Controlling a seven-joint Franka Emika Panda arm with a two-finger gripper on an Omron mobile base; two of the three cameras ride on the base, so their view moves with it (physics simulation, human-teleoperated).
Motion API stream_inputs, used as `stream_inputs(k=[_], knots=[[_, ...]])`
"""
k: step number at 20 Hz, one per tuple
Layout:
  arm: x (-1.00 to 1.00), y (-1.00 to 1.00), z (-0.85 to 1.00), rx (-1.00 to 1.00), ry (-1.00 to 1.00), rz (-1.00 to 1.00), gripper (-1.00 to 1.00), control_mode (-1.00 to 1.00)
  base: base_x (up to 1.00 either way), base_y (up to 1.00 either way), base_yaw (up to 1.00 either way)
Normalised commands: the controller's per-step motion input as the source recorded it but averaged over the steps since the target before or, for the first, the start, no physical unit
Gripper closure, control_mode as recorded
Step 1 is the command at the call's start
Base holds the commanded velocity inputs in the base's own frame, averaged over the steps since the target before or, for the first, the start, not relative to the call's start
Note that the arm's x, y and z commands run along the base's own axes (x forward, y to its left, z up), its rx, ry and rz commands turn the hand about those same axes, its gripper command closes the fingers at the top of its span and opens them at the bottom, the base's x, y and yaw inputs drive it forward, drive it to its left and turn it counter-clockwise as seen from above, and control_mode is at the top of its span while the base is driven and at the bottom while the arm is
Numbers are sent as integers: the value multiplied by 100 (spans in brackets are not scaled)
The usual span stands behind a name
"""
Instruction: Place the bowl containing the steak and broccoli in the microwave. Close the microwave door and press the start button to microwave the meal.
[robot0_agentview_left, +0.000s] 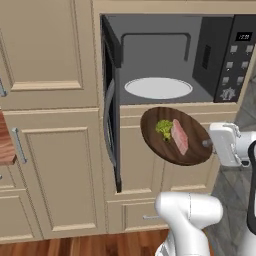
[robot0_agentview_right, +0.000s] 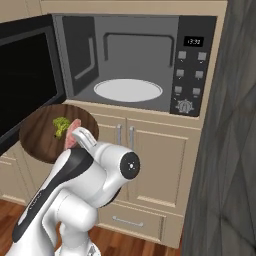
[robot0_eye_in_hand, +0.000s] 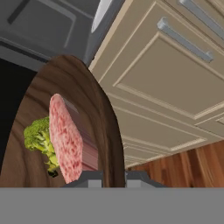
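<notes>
With the microwave door (robot0_agentview_left: 111, 107) swung wide, I see the end effector (robot0_eye_in_hand: 113, 177) clamped on the rim of the bowl (robot0_agentview_left: 176, 136), held in the air just below the microwave (robot0_agentview_right: 135, 62) opening. Steak (robot0_agentview_left: 179, 136) and broccoli (robot0_agentview_left: 164, 128) sit inside, touching. Turntable plate (robot0_agentview_left: 158, 88) is bare.

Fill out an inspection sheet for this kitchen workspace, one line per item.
Surface: white turntable inside the microwave is bare.
Job's things: bowl held in the air below the cavity, tilted, steak and broccoli in it; microwave door swung open.
Clutter: nothing seen.
Grippers: gripper shut on the bowl's rim, one of the fingers on each side.
Cables: nothing seen.
Surroundings: beige cabinets, wood floor.
</notes>
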Motion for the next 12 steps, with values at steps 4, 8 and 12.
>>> stream_inputs(k=[4,8,12], knots=[[0,0,0,0,0,0,100,100,39,-16,8],[0,0,0,0,0,0,100,100,14,-15,7],[1,-3,0,0,0,0,100,-100,0,0,0]])
